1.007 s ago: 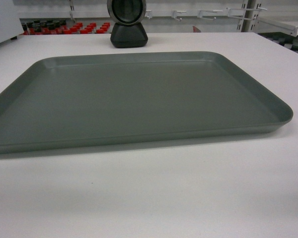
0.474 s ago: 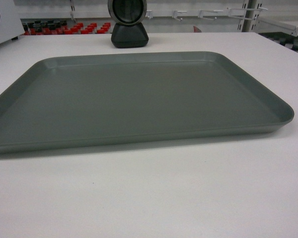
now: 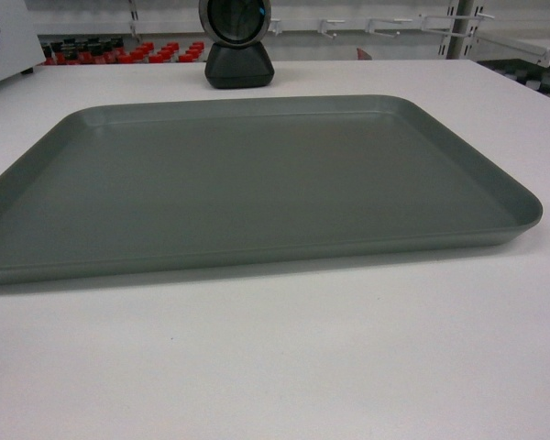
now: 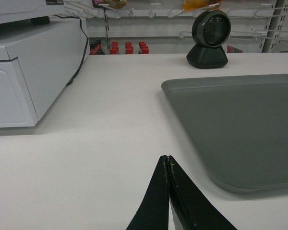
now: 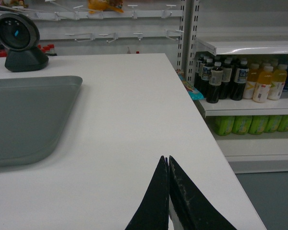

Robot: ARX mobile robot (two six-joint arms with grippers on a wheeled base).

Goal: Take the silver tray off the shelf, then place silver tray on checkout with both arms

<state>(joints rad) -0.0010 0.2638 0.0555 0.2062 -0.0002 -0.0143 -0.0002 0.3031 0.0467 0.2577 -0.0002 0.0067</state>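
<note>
The silver tray (image 3: 257, 179) lies flat on the white checkout (image 3: 284, 357), filling the middle of the head view; it also shows as tray (image 4: 240, 124) and tray (image 5: 24, 115) in the wrist views. No gripper appears in the head view. My left gripper (image 4: 166, 158) is shut with nothing in it, hovering over bare counter left of the tray's near left corner. My right gripper (image 5: 166, 158) is shut and empty, over the counter well right of the tray. The shelf (image 5: 249, 48) stands beyond the counter's right edge.
A black round scanner (image 3: 237, 41) stands behind the tray. A white box unit (image 4: 29, 67) with a black cable sits at the counter's left. Shelves with bottles (image 5: 235, 79) lie right of the counter edge (image 5: 216, 129), with grey floor below.
The head view has shifted very slightly; the tray lies in the same place on the counter. Nothing else visibly moved.
</note>
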